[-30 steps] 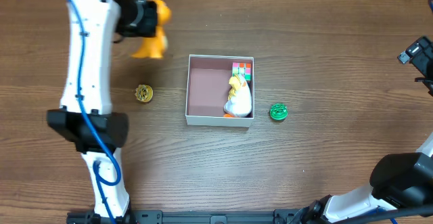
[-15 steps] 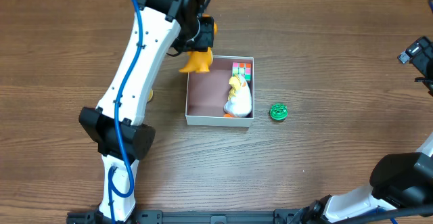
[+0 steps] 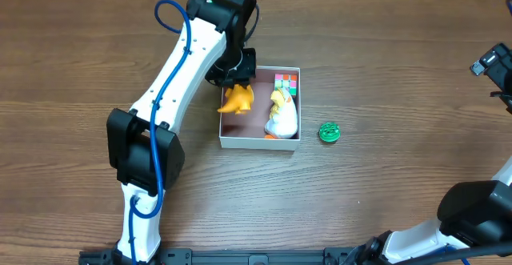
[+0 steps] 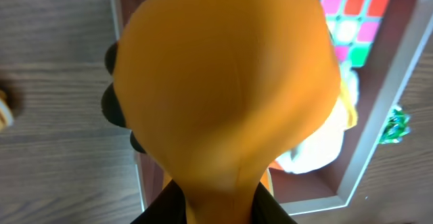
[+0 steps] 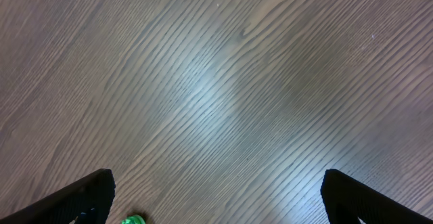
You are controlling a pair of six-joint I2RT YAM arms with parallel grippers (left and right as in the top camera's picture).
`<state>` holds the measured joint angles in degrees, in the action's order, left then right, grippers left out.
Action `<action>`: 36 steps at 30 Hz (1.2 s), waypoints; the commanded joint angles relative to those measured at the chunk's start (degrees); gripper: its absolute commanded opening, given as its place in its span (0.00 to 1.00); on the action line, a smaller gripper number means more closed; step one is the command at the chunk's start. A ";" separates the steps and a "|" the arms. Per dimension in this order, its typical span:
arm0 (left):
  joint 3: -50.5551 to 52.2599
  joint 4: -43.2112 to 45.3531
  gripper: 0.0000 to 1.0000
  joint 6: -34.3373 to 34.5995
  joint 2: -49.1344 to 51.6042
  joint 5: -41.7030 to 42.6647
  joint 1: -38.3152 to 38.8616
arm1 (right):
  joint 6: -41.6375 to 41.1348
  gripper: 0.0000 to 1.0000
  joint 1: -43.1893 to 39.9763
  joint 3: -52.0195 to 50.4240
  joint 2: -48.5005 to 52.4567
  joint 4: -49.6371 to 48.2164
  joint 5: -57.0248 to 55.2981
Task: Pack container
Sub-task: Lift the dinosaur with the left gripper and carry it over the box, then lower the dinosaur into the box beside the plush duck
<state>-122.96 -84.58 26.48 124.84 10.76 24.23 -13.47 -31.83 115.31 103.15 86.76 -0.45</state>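
The container, a white-walled square box with a pinkish-brown floor, sits mid-table. In it lie a colourful cube and a white and yellow duck. My left gripper is shut on an orange toy over the box's left side. In the left wrist view the orange toy fills the frame between my jaws, above the container's wall. My right gripper stands open over bare wood at the far right.
A green disc lies on the table just right of the container and also peeks into the right wrist view. A gold object shows at the left wrist view's left edge. My left arm crosses the table's left half.
My left arm has swung right with the orange toy, from just left of the container to over the container's left side. The right arm has not moved.
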 commanded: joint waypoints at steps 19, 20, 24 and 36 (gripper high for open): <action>2.97 2.36 0.38 0.33 -0.42 0.28 2.05 | -0.22 1.00 -0.07 0.04 -0.26 -0.17 -0.28; 2.97 2.36 0.38 0.35 -0.42 -0.35 2.05 | -0.22 1.00 -0.07 0.04 -0.26 -0.17 -0.28; 3.04 2.14 0.42 -0.37 -0.42 -3.54 2.05 | -0.22 1.00 -0.07 0.04 -0.26 -0.17 -0.28; 6.25 3.72 0.45 -0.83 -0.42 -3.67 2.05 | -0.22 1.00 -0.07 0.04 -0.26 -0.17 -0.28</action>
<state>-117.45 -81.28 26.61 124.84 7.86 26.17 -13.47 -31.83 115.31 103.15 86.74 -0.43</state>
